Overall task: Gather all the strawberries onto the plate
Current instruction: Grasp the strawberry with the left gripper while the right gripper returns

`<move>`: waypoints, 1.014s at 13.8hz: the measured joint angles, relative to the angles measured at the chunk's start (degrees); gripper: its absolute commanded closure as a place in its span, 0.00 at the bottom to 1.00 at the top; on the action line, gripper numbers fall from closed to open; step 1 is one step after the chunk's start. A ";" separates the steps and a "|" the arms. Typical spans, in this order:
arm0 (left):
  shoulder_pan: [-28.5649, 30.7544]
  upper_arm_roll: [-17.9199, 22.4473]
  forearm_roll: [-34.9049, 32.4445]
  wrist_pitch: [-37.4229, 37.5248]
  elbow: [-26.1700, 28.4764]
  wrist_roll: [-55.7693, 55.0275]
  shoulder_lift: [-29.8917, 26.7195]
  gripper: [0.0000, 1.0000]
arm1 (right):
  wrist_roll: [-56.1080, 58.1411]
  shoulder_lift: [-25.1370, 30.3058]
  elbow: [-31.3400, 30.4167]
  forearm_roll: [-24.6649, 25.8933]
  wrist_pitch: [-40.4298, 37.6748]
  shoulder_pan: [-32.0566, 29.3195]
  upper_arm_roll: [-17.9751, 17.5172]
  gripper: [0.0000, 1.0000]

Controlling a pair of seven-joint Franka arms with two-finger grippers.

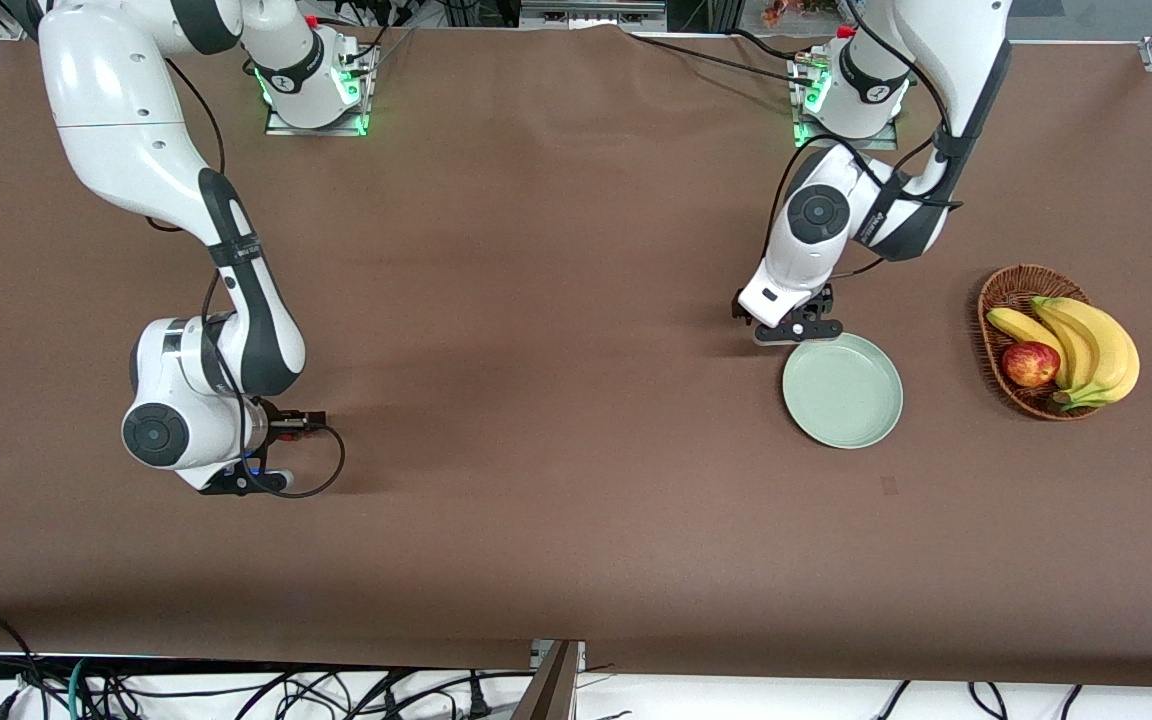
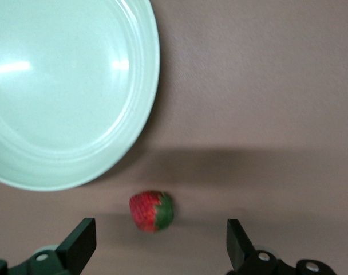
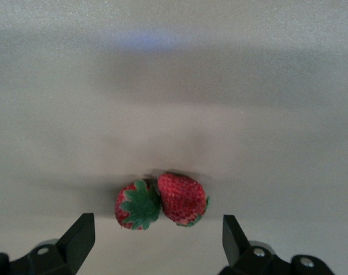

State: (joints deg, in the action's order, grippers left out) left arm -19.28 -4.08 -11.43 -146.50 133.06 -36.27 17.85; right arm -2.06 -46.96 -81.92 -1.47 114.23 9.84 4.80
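Note:
The pale mint-green plate (image 1: 842,390) lies empty toward the left arm's end of the table and also shows in the left wrist view (image 2: 59,91). My left gripper (image 1: 794,326) is low over the table beside the plate's rim, open (image 2: 158,246). One strawberry (image 2: 151,211) lies on the cloth between its fingers, just outside the rim. My right gripper (image 1: 236,485) is low over the table at the right arm's end, open (image 3: 157,240). Two strawberries (image 3: 138,205) (image 3: 182,199) lie touching each other between its fingers. All three strawberries are hidden in the front view, except for a bit of red at my right gripper.
A brown wicker basket (image 1: 1006,300) with bananas (image 1: 1096,345) and a red apple (image 1: 1030,363) stands at the left arm's end, beside the plate. A black cable (image 1: 331,465) loops by the right gripper.

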 measured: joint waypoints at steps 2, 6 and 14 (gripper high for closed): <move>0.23 0.01 0.00 -2.05 1.18 -0.70 0.92 0.00 | 0.00 0.00 -0.62 0.00 0.78 0.00 0.00 0.61; 0.23 -0.06 0.00 -2.36 1.36 -1.24 1.34 0.21 | 0.00 0.00 -1.39 -0.01 3.20 -0.06 0.09 0.69; 0.36 0.13 -0.06 -2.37 1.42 -1.36 1.21 0.81 | 0.01 0.61 -1.00 -0.09 6.15 -0.52 -0.04 0.04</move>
State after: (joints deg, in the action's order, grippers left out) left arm -18.91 -3.95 -11.49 -148.86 134.48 -37.63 19.05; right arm -2.04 -46.35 -82.92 -1.56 120.37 9.32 4.75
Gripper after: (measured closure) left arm 0.652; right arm 0.238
